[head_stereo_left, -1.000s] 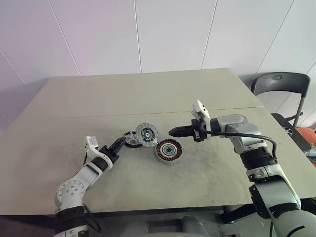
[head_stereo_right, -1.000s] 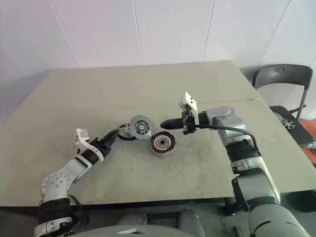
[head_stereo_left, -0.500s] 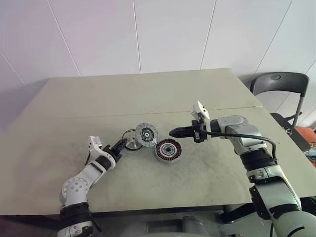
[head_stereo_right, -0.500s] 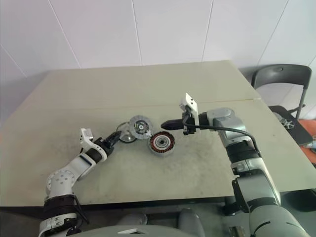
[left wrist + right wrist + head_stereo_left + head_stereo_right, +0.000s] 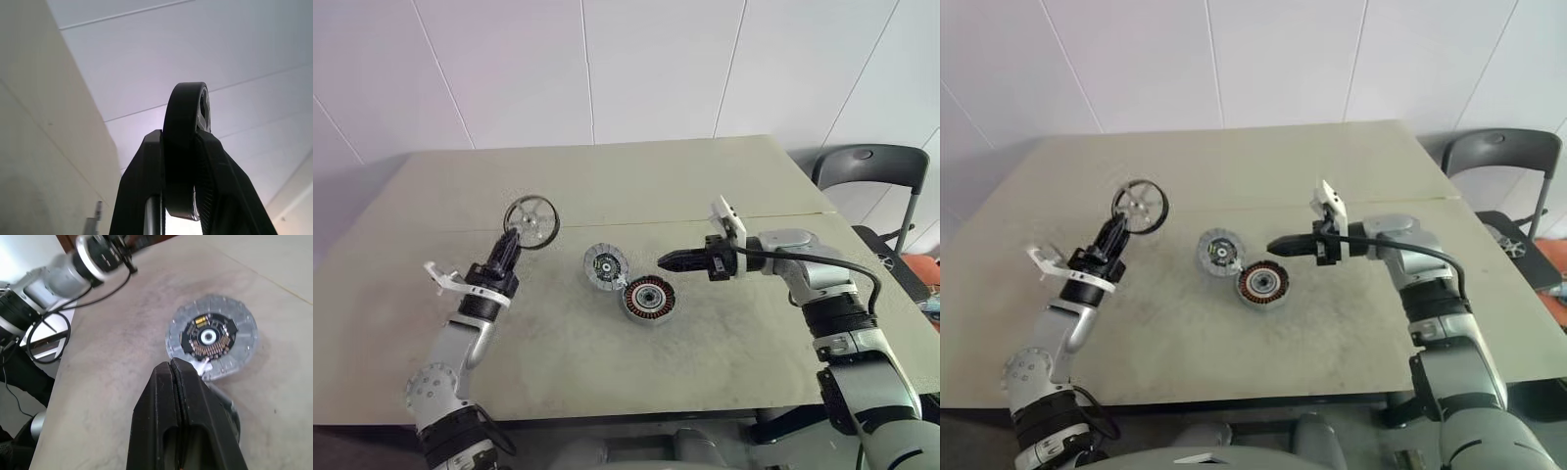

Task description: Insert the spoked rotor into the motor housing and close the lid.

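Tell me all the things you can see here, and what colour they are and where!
Spoked rotor: one, dark ring with silvery spokes, held up above the table in the left claw.
Lid: one, grey with a dark centre, tilted up at the motor housing's edge, near the middle of the table.
Motor housing: one, silvery grey rim with copper windings, on the table right beside the lid.
Table: one, pale beige, under everything.
Chair: one, dark grey, past the table's right end.
Wall: white panels, behind the table.
Left claw: black, shut on the spoked rotor's rim.
Right claw: black, shut and holding nothing, above the table just right of the motor housing.
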{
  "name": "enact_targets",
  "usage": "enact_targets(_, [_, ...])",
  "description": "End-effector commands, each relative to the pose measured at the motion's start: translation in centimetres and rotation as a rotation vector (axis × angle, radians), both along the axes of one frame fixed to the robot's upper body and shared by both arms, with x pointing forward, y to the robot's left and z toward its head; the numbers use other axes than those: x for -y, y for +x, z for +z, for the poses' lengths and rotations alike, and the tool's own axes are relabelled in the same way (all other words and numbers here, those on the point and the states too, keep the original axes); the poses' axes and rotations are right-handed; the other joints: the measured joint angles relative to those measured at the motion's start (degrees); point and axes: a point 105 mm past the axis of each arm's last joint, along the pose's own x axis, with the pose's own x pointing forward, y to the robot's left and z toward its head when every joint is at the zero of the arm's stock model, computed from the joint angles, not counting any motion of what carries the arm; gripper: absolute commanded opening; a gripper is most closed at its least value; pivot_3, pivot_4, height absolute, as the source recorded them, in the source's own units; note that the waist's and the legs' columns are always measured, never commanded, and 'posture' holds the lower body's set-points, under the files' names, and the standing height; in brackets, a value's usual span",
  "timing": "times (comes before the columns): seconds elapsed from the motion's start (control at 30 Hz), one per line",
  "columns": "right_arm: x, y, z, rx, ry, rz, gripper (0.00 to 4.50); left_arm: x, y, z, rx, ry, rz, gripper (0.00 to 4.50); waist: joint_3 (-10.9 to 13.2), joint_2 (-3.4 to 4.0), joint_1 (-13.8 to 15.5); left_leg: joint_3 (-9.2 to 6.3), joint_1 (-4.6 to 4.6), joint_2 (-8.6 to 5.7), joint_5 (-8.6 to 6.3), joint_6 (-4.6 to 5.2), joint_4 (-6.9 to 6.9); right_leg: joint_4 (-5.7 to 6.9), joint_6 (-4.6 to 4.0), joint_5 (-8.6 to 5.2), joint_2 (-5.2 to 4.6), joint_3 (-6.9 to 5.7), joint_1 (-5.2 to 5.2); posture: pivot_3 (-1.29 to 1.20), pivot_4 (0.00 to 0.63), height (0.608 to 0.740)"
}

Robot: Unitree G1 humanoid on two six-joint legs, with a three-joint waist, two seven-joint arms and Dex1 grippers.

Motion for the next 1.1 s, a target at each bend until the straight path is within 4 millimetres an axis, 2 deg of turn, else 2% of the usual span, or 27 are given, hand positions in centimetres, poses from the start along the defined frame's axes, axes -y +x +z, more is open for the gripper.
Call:
enact_targets(0.03, [1.1,0.0,-0.5,0.012,-0.061,-0.014,0.0,3.2,-0.2,1.2,0.039,0.057,-0.14,0.46,0.0,0.0,0.04,0.0,0.01,0.0,0.0,0.0,0.0,0.01,0.0,0.0,0.01,0.0,0.0,0.0,0.0,0.74])
enact_targets(0.2, [2.3,0.0,-2.1,0.001,-0.155,-0.034,0.0,7.1,0.3,-0.7,-0.077,0.146,-0.302,0.46,0.0,0.0,-0.09,0.0,0.02,0.01,0.0,-0.01,0.0,0.05,0.0,0.0,0.03,0.01,0.0,0.0,0.0,0.74])
enact_targets(0.37, [2.3,0.0,-2.2,0.001,-0.152,-0.042,0.0,9.1,0.3,-1.8,-0.134,0.16,-0.4,0.46,0.0,0.01,-0.03,0.0,0.03,0.03,0.02,-0.04,0.0,0.09,-0.01,0.0,0.05,0.03,-0.03,0.0,0.0,0.74])
enact_targets(0.57, [2.2,-0.1,-2.5,-0.004,-0.148,-0.046,0.0,11.9,-0.6,-3.9,-0.222,0.186,-0.537,0.46,0.0,0.0,0.01,0.0,0.02,0.02,0.02,-0.03,0.0,0.07,-0.01,0.0,0.03,0.03,-0.02,0.0,0.0,0.74])
enact_targets(0.83, [2.0,-0.1,-2.7,-0.007,-0.147,-0.046,0.0,12.8,-0.4,-5.9,-0.294,0.226,-0.588,0.46,-0.01,0.02,-0.05,0.0,0.03,0.02,0.04,-0.06,0.0,0.09,-0.02,0.01,0.04,0.03,-0.03,0.0,0.0,0.74])
enact_targets(1.1, [2.1,-0.1,-2.7,-0.008,-0.146,-0.053,0.0,13.0,-0.5,-6.5,-0.315,0.231,-0.598,0.46,-0.02,0.02,-0.07,0.0,0.03,0.02,0.03,-0.06,0.0,0.08,-0.01,0.01,0.04,0.03,-0.03,0.0,0.0,0.74])
